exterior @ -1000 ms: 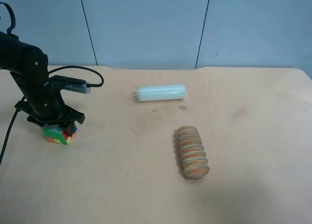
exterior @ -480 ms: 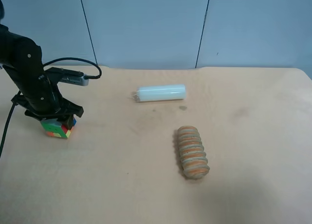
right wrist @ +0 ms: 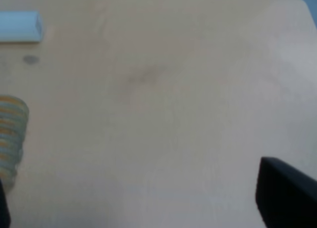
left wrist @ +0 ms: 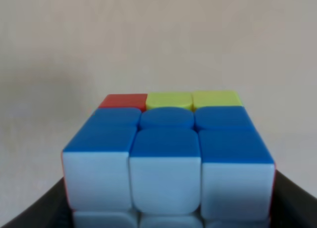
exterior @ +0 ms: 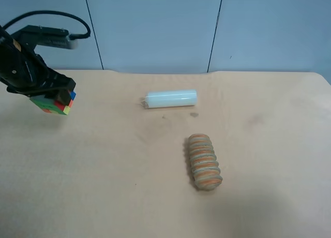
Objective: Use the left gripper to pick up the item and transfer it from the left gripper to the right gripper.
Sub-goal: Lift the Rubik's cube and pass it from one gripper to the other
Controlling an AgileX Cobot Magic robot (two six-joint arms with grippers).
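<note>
Left tool clamps cube aloft, apparently slightly tilted.

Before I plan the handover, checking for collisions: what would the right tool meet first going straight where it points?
Likely bare table, ahead of the right tool; the ribbed roll and white cylinder lie off to one side of that line. Depth is unclear.

I note a white cylinder lying on its side on the tan table. A small dark spot sits just beside it. A ribbed tan-orange roll lies near, not touching.
</note>
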